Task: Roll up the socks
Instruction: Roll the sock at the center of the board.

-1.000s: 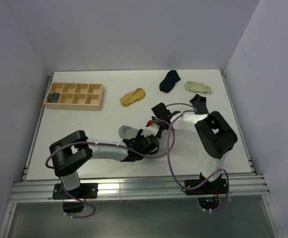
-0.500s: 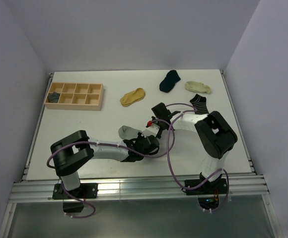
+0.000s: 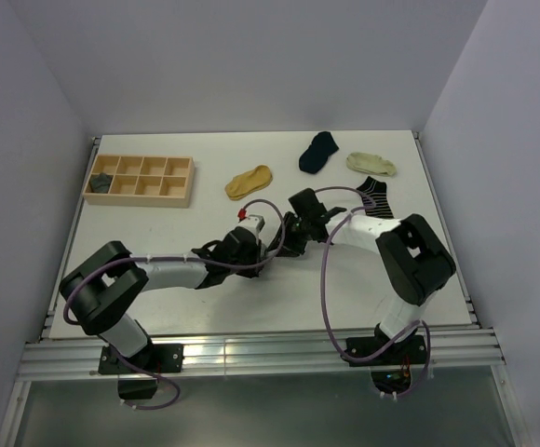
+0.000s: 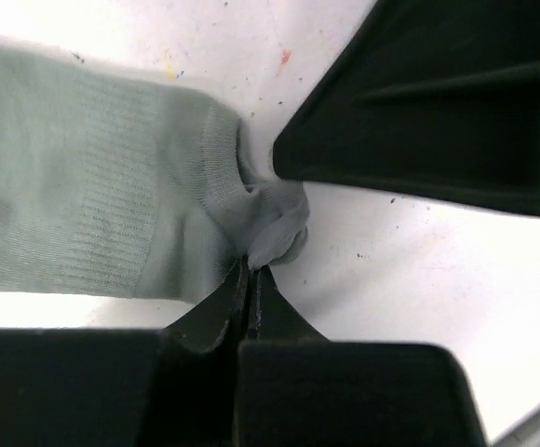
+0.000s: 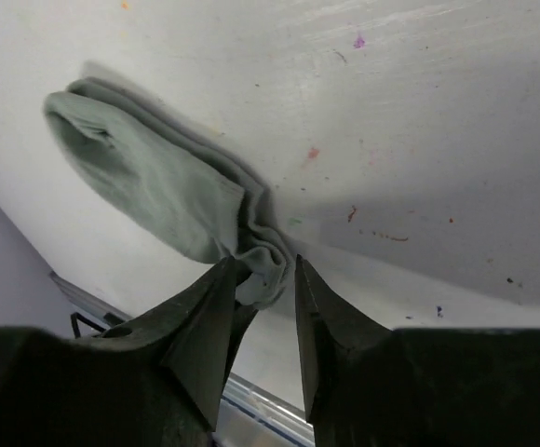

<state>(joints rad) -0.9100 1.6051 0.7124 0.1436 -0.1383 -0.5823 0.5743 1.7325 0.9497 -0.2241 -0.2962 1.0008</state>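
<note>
**Rolling barely begun**

Left wrist: left gripper [image 4: 251, 270] clamped on light grey sock [image 4: 93, 177] at its bunched end.
Right wrist: right gripper [image 5: 263, 270] parted around that fold.
Top view: mustard sock [image 3: 249, 182], navy sock [image 3: 318, 152], cream sock [image 3: 371, 164] and striped sock [image 3: 374, 195] lie unrolled beyond both grippers.

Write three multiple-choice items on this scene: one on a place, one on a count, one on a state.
1. Where is the dark grey sock?
A) at the wooden tray's left end
B) at the tray's right end
C) outside the tray

2. How many socks lie loose toward the table's far edge?
A) two
B) four
C) six

3. How is the left end effector?
A) wide open
B) shut on the light grey sock
C) shut on the tray

Answers:
1 A, it sits in a leftmost compartment.
2 B, they are the mustard sock, navy sock, cream sock and striped sock.
3 B, its jaws pinch the sock's edge.
</note>
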